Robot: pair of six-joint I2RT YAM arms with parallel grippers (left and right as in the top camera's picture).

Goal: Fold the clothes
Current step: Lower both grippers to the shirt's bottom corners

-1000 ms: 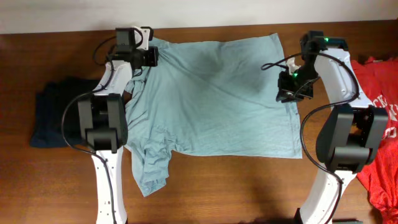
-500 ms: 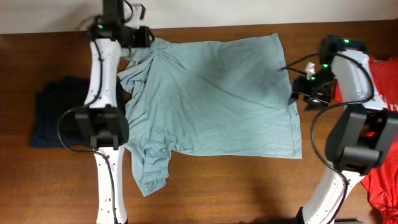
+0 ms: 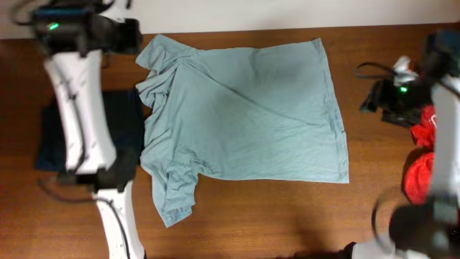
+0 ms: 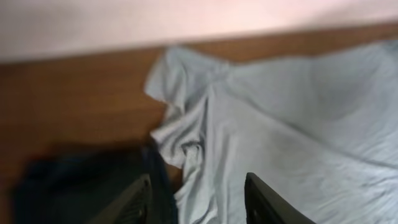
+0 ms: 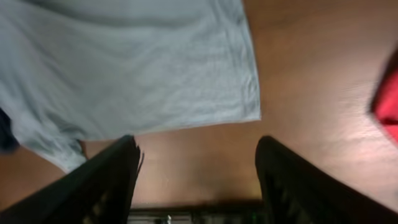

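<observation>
Navy T-shirt (image 3: 49, 144): crumpled at the left end of the bench (image 3: 273, 216); the left arm (image 3: 83, 108) crosses above it and hides its middle; its right side lies just beside the pale shirt's rumpled edge
Left gripper (image 4: 198, 183): jaws parted, nothing between them; near the far left corner, just left of the pale shirt's upper sleeve
Grey-blue T-shirt (image 3: 244, 115): spread mid-bench; left side bunched in folds, 1 sleeve trailing toward the near edge; right side smooth and flat
Right gripper (image 5: 198, 146): jaws wide apart, empty; over bare wood right of the pale shirt, apart from it
Red T-shirt (image 3: 417, 173): heaped at the right edge; blurred, partly hidden by the right arm
</observation>
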